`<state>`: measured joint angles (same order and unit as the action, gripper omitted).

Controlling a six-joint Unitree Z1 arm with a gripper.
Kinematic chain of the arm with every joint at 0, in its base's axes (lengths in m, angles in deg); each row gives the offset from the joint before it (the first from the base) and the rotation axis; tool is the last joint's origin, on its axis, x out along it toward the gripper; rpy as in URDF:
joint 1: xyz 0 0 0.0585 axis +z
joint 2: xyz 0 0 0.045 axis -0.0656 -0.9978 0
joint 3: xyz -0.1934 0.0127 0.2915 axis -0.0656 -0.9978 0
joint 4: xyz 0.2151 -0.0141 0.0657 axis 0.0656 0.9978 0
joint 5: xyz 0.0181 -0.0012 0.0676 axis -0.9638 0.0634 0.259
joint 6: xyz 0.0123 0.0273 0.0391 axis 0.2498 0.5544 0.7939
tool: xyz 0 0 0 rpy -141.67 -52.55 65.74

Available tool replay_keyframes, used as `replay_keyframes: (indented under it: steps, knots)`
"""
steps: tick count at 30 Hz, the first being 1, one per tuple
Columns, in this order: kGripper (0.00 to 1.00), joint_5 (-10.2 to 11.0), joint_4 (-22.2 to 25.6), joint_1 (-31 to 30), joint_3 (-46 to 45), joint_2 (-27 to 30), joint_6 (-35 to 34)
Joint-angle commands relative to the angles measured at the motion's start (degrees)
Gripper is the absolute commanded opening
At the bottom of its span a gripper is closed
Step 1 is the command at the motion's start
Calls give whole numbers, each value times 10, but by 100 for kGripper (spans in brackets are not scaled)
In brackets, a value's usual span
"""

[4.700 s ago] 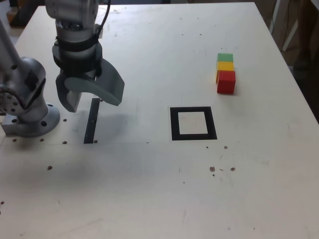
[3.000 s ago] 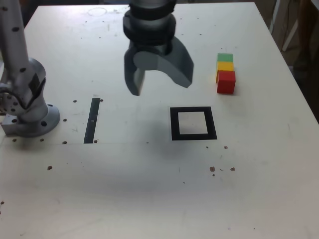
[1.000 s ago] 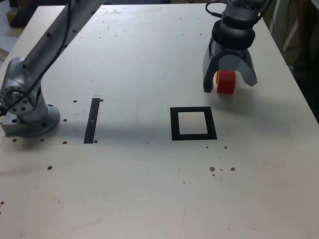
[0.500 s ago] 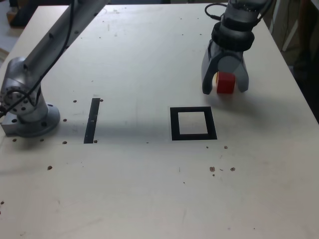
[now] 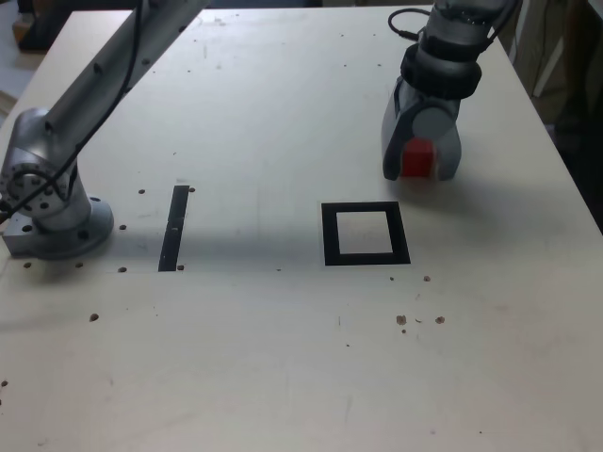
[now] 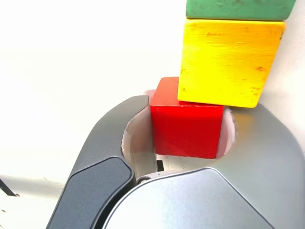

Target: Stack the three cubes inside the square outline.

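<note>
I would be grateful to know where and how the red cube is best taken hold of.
I'd grip the red cube by two opposite flat sides, fingers coming down from above, not between it and the yellow cube, which crowds it; those sides lie free of other cubes.

My gripper (image 6: 190,129): matt grey, smooth, plastic- or metal-looking. Red cube (image 6: 188,129): smooth paint, faint sheen. Yellow cube (image 6: 228,62): painted, wood-like streaks, small rough nicks, slight gloss. Green cube (image 6: 240,8): painted, speckled with small marks. Tabletop (image 5: 264,358): smooth, pale, soft sheen, pitted with chips. Square outline (image 5: 332,235): flat, matt black, tape-like.
</note>
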<state>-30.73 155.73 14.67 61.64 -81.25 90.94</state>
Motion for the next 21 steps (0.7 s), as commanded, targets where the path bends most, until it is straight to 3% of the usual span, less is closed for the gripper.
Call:
replay_keyframes:
  steps: [1, 7, 13, 21]
  knots:
    - [33, -1, 2, -1, 2, -3, 1]
    - [33, 1, 3, -8, -6, 8, 4]
    - [33, 5, -8, -34, -68, 60, -7]
    - [33, -10, -85, -92, -214, 152, -57]
